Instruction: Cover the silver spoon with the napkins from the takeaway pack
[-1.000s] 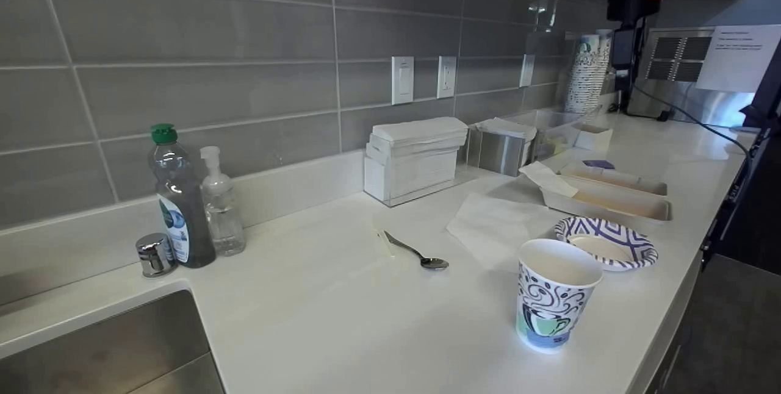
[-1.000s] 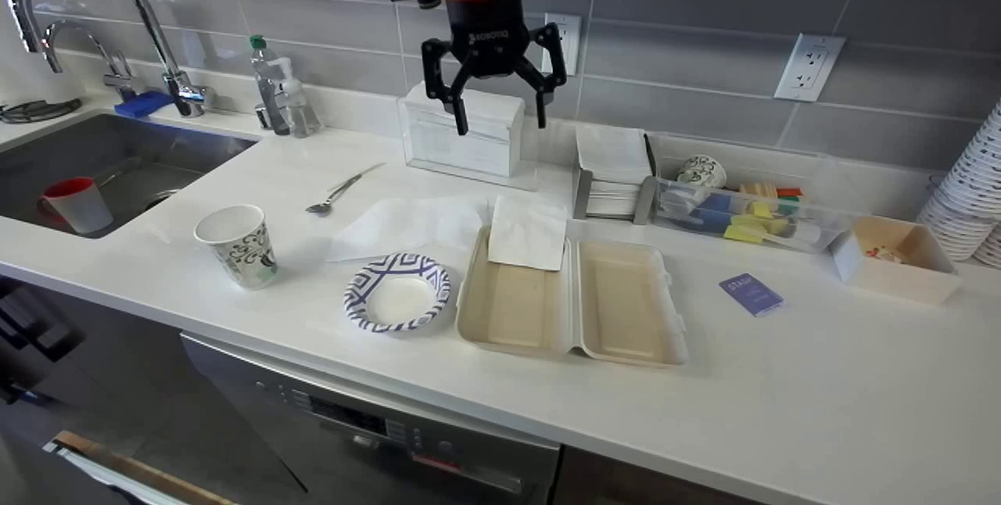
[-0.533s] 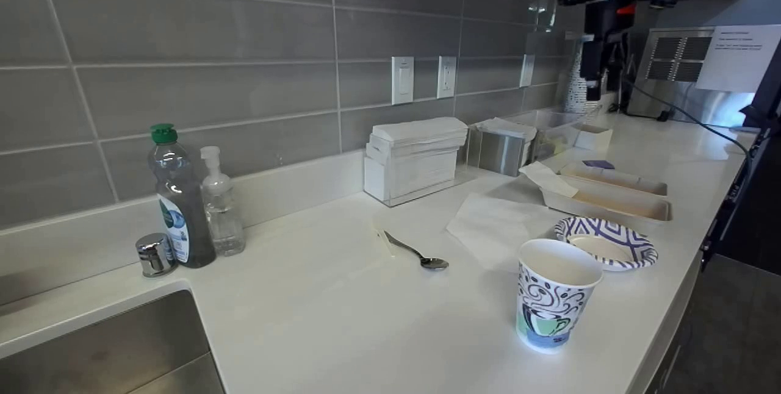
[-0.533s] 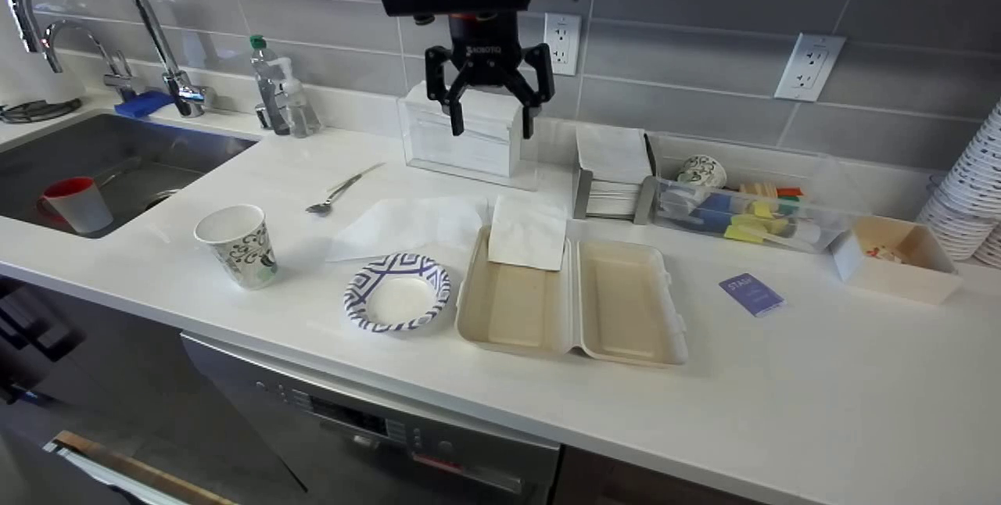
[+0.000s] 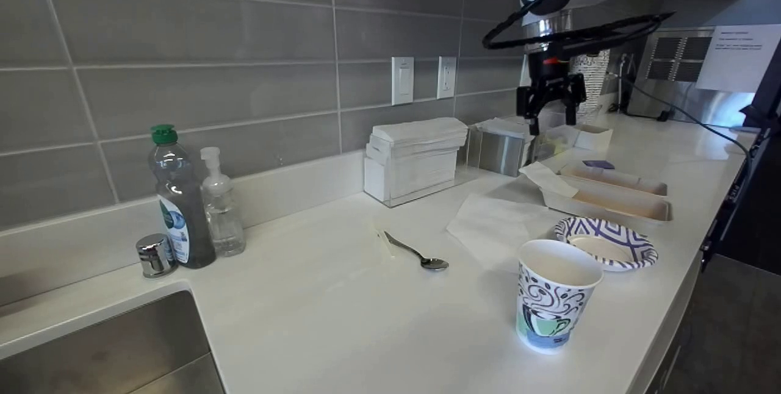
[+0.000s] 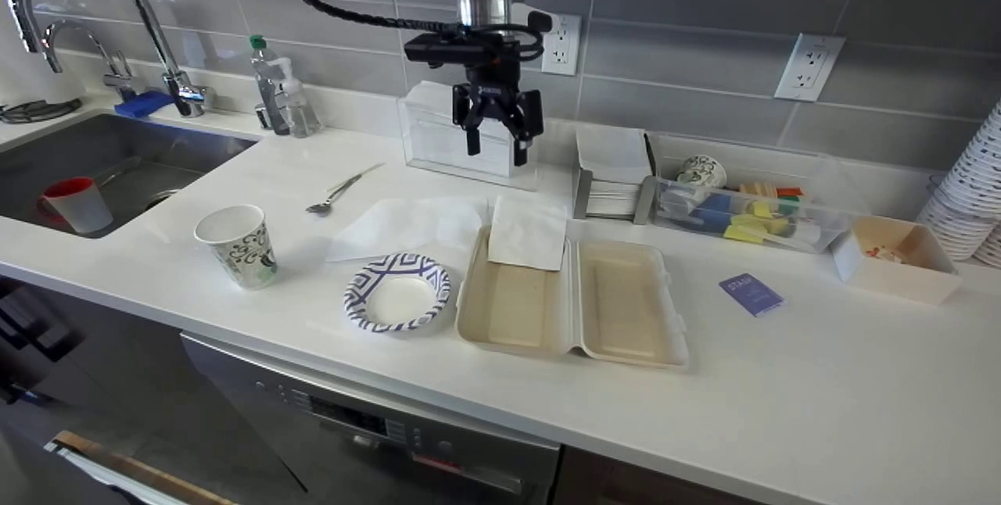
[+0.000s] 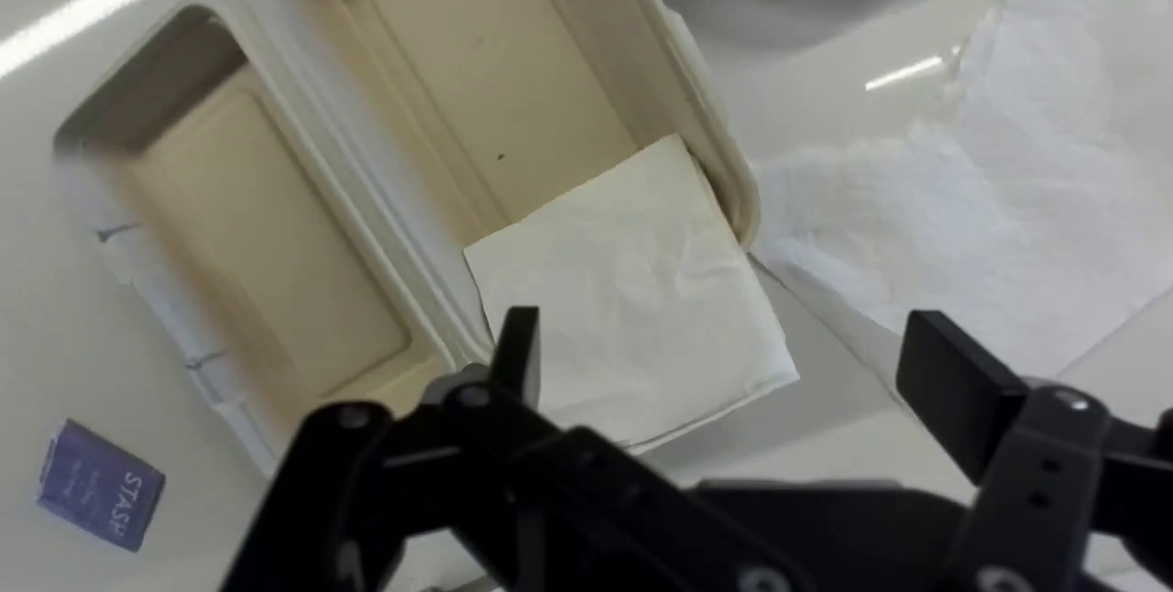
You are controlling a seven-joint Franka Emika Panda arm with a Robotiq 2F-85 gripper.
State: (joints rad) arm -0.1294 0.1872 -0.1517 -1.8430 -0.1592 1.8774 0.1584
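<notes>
One folded napkin (image 7: 632,299), maybe several, overhangs takeaway pack (image 6: 512,309): likely feather-light, limp, easily torn. Best pinched gently by overhanging edge. Jaws apart, holding nothing.

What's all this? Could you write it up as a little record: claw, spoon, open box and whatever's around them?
Claw: open, empty, hanging above the counter
Silver spoon: on the counter, uncovered
Takeaway pack: lying open
Napkins: across one end of the pack, partly sticking out; number unclear
White paper sheet: between spoon and pack
Patterned bowl: beside the pack
Paper cup: upright
Mug: in the sink
</notes>
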